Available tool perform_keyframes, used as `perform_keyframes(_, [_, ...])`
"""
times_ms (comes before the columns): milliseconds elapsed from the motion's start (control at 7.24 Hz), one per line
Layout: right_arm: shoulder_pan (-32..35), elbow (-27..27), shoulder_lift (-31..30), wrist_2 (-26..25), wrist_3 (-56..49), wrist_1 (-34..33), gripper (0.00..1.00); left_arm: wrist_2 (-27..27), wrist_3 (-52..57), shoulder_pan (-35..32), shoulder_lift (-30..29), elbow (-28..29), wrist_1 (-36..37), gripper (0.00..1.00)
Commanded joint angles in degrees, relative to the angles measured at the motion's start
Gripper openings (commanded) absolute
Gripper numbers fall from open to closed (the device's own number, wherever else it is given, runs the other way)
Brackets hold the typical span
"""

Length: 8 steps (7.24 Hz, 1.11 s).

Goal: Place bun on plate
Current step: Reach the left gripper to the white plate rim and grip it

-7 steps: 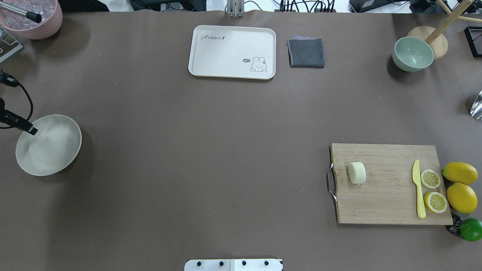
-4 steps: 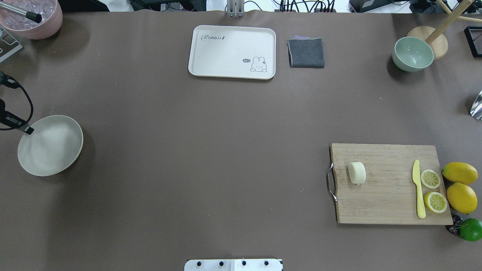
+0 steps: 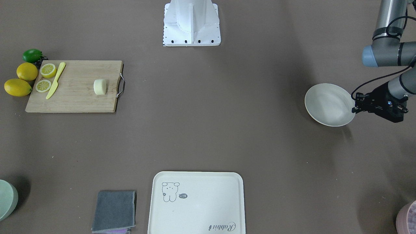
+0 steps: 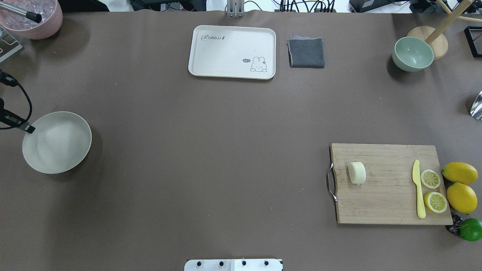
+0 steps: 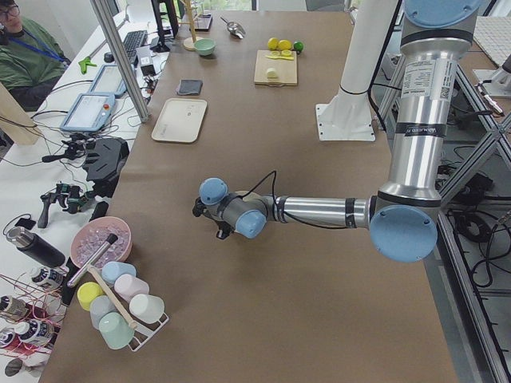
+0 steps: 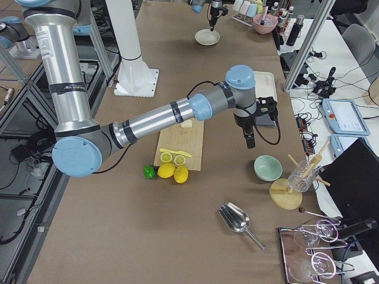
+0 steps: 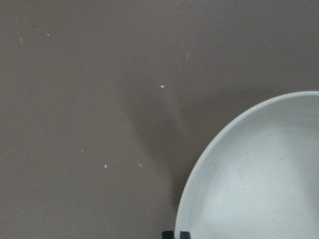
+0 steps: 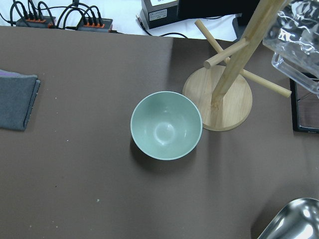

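Observation:
The bun (image 4: 356, 172) (image 3: 100, 87) lies on its side near the handle end of the wooden cutting board (image 4: 388, 199). The off-white plate (image 4: 56, 142) (image 3: 330, 104) is far across the table, near its left edge. My left gripper (image 4: 29, 129) (image 3: 355, 104) is shut on the plate's outer rim, and the rim (image 7: 199, 164) fills the lower right of the left wrist view. My right gripper (image 6: 249, 141) shows only in the exterior right view, hanging above the table near the green bowl (image 8: 166, 125); it is open.
On the board lie a yellow knife (image 4: 418, 190) and two lemon halves (image 4: 430, 178); whole lemons (image 4: 460, 173) and a lime (image 4: 470, 229) sit beside it. A cream tray (image 4: 232, 52), grey cloth (image 4: 306, 52), wooden mug tree (image 8: 224, 94) and pink bowl (image 4: 35, 20) stand along the far edge.
The plate has shifted a little to the right, toward the table's middle, with my left gripper on its rim. The bun and board have not moved.

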Motion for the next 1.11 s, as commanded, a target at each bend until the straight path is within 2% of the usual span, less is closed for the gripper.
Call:
perform_keyframes(0, [0.06,0.07,-0.33,0.07,0.01,-0.09,1.00,-4.18,-12.49,-0.98,-1.70,-6.00,-0.03,0.00])
perform_keyframes(415, [-0.03,-0.37,-0.94,0.60,0.01,-0.09,1.00,-3.04,-30.10,2.95,-12.76,-8.05,-0.03,0.00])
perform_keyframes(691, [-0.03,-0.37,-0.59,0.69,0.01,-0.09,1.00,7.19,-43.17,12.68,-20.05,-8.49,-0.21,0.00])
perform_keyframes(967, [-0.12,-0.55,-0.15,0.60,0.10,-0.09,1.00,17.92,-51.65,22.71,-24.20,-8.58,-0.21,0.00])
